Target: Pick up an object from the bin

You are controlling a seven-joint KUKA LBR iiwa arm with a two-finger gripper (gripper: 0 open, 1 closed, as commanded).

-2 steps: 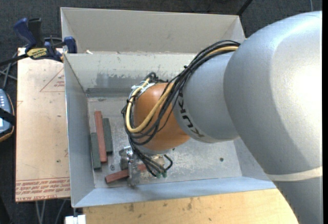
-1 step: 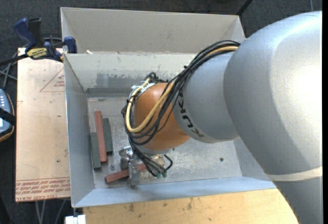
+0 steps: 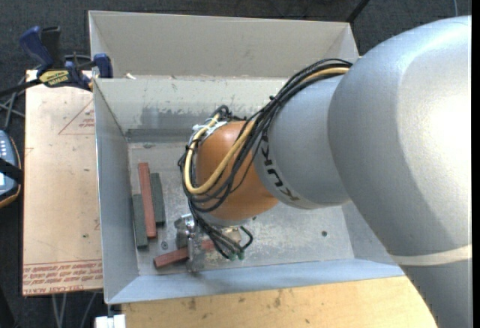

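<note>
end effector (image 3: 193, 247) just beside a small red-brown bar (image 3: 169, 260)

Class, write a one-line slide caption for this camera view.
KUKA gripper low in the grey bin near its front wall, beside a short reddish-brown block; a red bar and grey bars lie left.

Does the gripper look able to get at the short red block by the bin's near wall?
Probably yes: the gripper is right beside the short red block, with nothing lying between them.
</note>
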